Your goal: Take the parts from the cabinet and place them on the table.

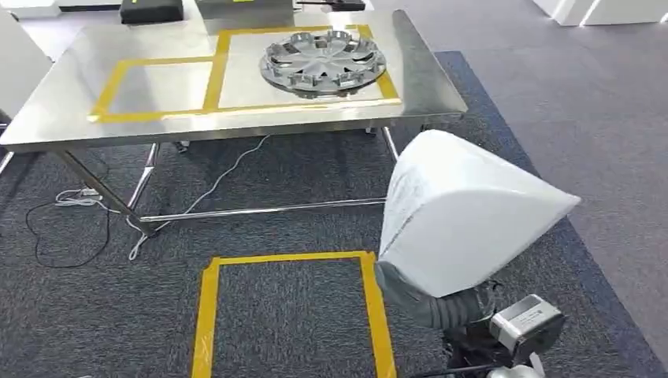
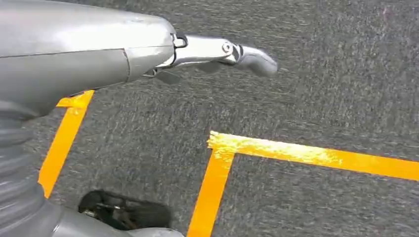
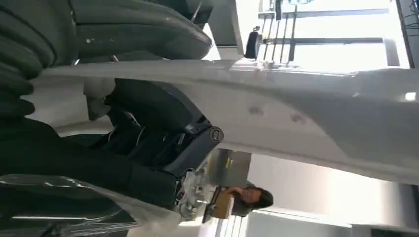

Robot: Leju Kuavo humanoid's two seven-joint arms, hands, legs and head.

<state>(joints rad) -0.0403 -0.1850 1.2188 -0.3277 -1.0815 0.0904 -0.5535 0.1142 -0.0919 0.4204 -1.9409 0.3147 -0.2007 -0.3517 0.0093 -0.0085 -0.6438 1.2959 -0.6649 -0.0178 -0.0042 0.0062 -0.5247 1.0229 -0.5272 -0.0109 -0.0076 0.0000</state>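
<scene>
White curved plastic panel (image 1: 465,213) gripped by right hand (image 3: 163,128); left hand (image 2: 217,52) empty, fingers extended. Keep level, set on steel table (image 1: 71,118) beside silver hubcap (image 1: 324,61).

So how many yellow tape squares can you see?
4. Two sit side by side on the steel table: the left square bare, the right square holding the silver wheel cover. Two floor squares lie on the carpet.
</scene>
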